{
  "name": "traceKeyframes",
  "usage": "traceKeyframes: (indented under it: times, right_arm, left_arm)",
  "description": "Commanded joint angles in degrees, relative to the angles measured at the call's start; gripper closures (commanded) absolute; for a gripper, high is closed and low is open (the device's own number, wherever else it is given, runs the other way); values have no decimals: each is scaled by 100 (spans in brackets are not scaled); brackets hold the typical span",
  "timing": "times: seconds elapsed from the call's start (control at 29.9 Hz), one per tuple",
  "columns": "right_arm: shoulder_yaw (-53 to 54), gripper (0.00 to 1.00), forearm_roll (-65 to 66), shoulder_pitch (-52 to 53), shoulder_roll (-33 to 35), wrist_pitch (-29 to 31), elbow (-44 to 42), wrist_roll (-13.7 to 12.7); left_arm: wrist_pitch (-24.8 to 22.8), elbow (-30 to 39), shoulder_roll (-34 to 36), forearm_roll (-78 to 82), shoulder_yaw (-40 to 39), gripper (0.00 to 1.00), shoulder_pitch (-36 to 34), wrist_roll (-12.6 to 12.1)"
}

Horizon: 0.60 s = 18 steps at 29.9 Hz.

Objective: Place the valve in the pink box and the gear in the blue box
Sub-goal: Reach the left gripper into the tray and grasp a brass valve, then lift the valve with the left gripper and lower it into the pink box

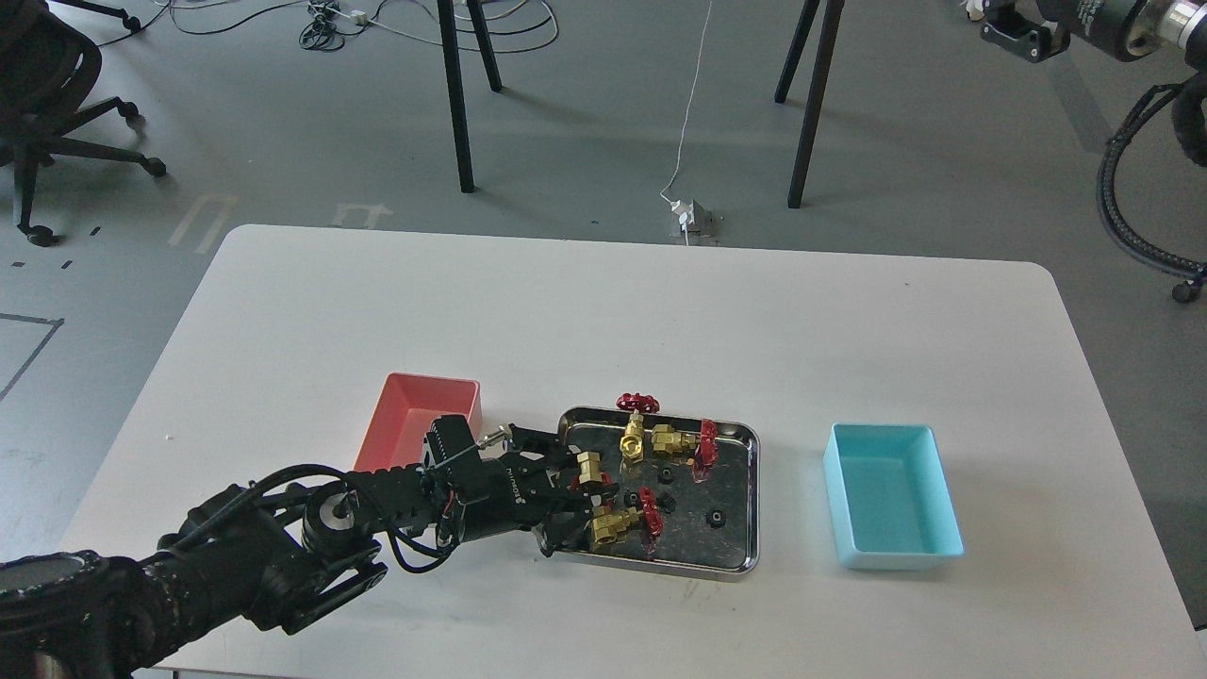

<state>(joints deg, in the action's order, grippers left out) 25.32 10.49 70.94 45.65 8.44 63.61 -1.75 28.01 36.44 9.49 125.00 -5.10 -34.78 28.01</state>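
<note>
The white counter (603, 311) carries a steel tray (731, 564) between the pink box (407, 420) and the blue box (891, 500). The left claw (586, 495) reaches into the tray's left end, fingers spread around a valve (592, 469). Small black gears (716, 518) lie in the tray.

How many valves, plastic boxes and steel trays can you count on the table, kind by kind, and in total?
Valves: 4
Plastic boxes: 2, the pink box and the blue box
Steel tray: 1
Total: 7
</note>
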Motion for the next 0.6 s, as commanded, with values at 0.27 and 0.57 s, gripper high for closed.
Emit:
traceKeyframes:
  times: [0.27, 0.57]
  right_arm:
    - [-1, 1, 155, -72, -3, 0, -77, 0]
    - [-1, 1, 155, -72, -65, 9, -147, 0]
  left_arm:
    - [-1, 73, 342, -1335, -106, 93, -318, -1]
    - [-1, 1373, 1695, -2384, -106, 91, -407, -1]
